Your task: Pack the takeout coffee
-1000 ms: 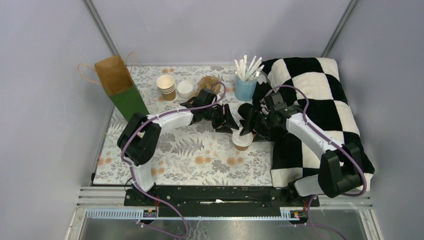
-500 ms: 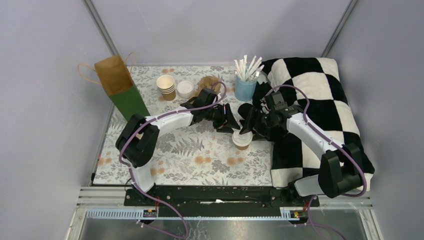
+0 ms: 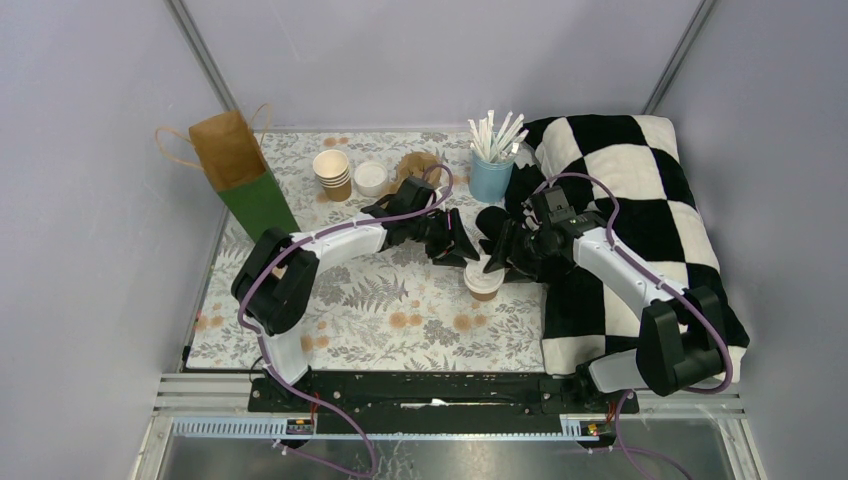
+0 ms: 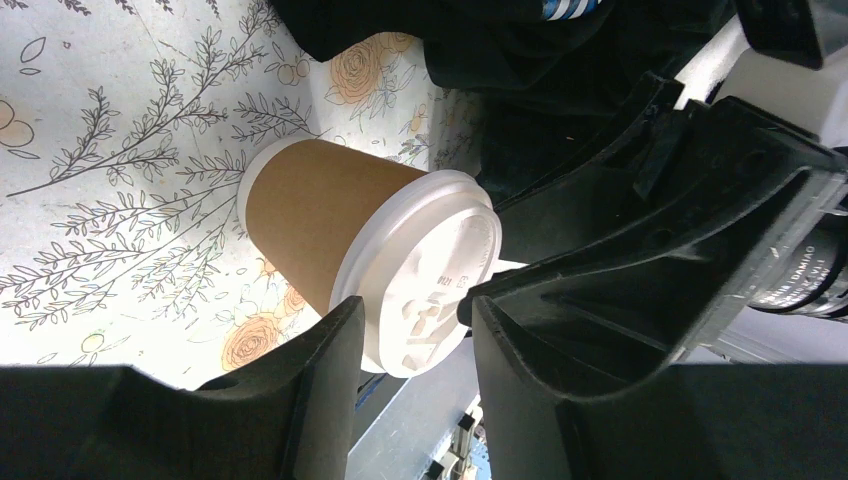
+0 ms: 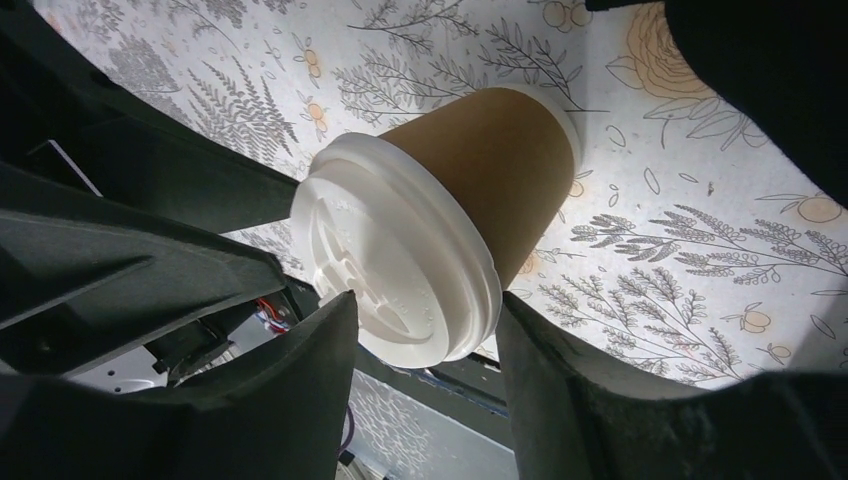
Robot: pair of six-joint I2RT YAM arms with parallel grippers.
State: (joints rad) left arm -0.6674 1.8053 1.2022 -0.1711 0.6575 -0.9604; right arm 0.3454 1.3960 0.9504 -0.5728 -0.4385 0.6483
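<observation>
As L gripper (image 3: 462, 251), R gripper (image 3: 496, 262) flank — cup (image 3: 484, 285) (lidded)

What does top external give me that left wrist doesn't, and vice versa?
Only top external: the brown-and-green paper bag, stack of open tan paper cups, light-blue cup of white straws, black-and-white checked blanket. Only left wrist: the white plastic lid embossing, with the left gripper open, fingers framing it. Both: the lidded tan paper cup on the floral table cover.
</observation>
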